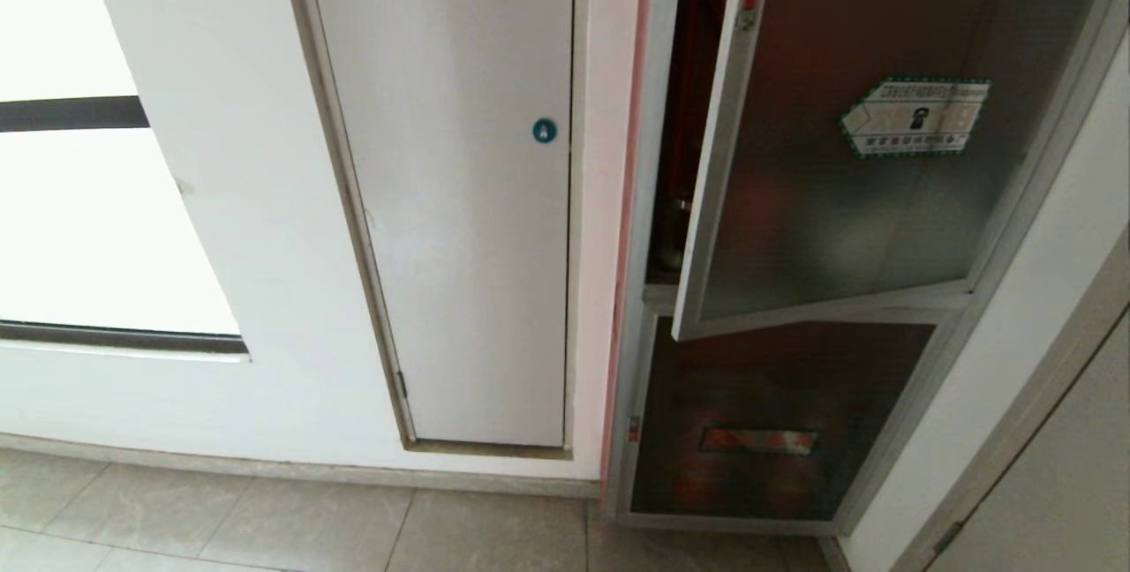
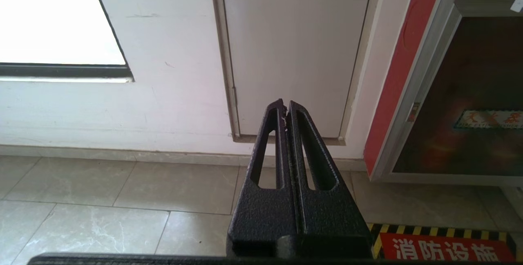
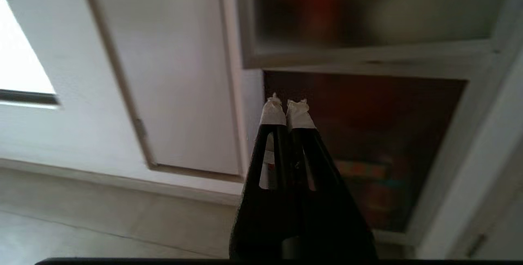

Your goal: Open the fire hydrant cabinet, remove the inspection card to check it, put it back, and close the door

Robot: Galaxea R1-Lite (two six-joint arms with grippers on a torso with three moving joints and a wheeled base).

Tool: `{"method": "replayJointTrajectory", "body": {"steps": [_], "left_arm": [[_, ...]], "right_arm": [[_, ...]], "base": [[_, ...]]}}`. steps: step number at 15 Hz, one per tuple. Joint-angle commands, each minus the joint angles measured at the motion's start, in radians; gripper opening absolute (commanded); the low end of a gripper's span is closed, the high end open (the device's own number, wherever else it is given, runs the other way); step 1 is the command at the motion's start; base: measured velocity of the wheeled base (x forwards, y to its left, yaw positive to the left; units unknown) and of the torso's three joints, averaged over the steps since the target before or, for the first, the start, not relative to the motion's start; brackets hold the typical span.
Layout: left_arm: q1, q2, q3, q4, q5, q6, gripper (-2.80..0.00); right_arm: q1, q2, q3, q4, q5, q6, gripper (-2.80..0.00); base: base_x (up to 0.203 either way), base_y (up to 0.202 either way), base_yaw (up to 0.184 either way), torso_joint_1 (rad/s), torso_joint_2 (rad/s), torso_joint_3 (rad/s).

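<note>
Two silver-framed dark glass panels: the door (image 1: pixel 847 157) ajar, red cabinet (image 1: pixel 684 113) behind.

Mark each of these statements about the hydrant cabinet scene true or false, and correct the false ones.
1. The silver-framed dark tinted glass door with the hexagonal green-bordered sticker stands ajar. True.
2. The plain white panel carries a red round lock. False: its round lock is blue.
3. The left gripper is shut and holds nothing. True.
4. The right gripper grips the inspection card. False: it is shut on nothing, and no card is in view.
5. The lower dark glass panel with the orange label is swung open. False: it sits closed in its frame.
</note>
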Motion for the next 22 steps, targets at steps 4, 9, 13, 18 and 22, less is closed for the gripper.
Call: {"method": "replayJointTrajectory", "body": {"steps": [4,9,13,18,22], "left_arm": [[0.0,0.001,0.0,0.0,0.0,0.0,-2.8],[0.0,0.001,0.0,0.0,0.0,0.0,-2.8],[0.0,0.001,0.0,0.0,0.0,0.0,-2.8],[0.0,0.0,0.0,0.0,0.0,0.0,-2.8],[0.0,0.0,0.0,0.0,0.0,0.0,-2.8]], "right_arm": [[0.0,-0.012,0.137,-0.023,-0.114,-0.085,-2.8],[0.0,-0.011,0.136,0.005,-0.124,-0.087,-2.8],[0.0,-0.011,0.136,0.005,-0.125,-0.067,-2.8],[0.0,-0.011,0.136,0.005,-0.125,-0.067,-2.8],[0.0,-0.012,0.136,0.005,-0.125,-0.067,-2.8]], "base": [[0.0,0.0,0.0,0.0,0.0,0.0],[0.0,0.0,0.0,0.0,0.0,0.0],[0.0,0.0,0.0,0.0,0.0,0.0],[0.0,0.0,0.0,0.0,0.0,0.0],[0.0,0.0,0.0,0.0,0.0,0.0]]}}
